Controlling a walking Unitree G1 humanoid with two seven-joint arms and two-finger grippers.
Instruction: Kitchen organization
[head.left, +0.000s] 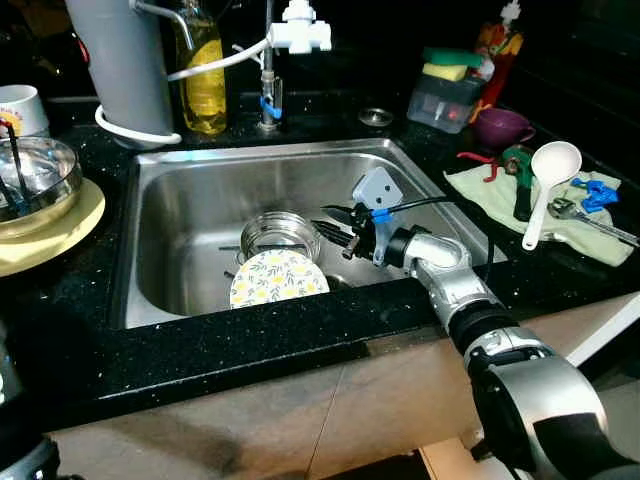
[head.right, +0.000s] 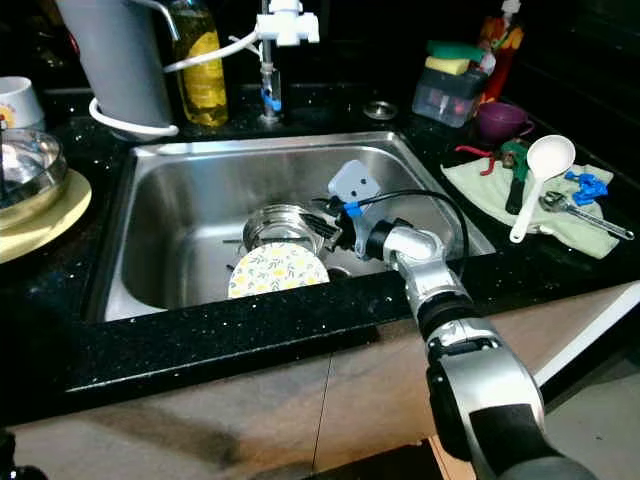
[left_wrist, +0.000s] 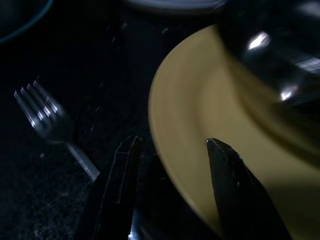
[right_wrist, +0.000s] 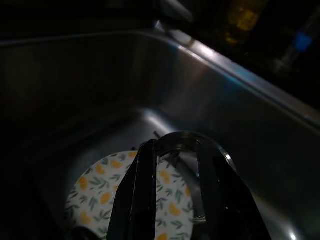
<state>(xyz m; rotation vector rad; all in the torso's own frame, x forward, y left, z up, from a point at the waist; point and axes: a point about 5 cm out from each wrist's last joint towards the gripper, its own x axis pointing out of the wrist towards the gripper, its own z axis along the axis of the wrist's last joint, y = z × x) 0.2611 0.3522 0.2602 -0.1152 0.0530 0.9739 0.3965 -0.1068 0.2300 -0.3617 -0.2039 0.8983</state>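
Reaching down into the steel sink (head.left: 200, 200), the right gripper (head.left: 343, 228) hangs with its two black fingers a little apart and nothing between them, their tips just beside the rim of a clear glass bowl (head.left: 280, 236) that rests on the sink floor. A small floral plate (head.left: 278, 278) leans against the near side of that bowl, touching it. Glass of this kind is likely stiff, fairly heavy for its size, breakable and, sitting in a sink, probably wet and slick, so the safest hold looks to be one finger inside the wall and one outside, pinching the rim on the side away from the plate. The plate would probably slide or drop flat once the bowl moves, which argues for a slow, straight lift. On the counter to the robot's left, the left gripper (left_wrist: 172, 180) hovers with fingers spread over the edge of a yellow plate (left_wrist: 200, 150), a fork (left_wrist: 47, 117) lying just beside it
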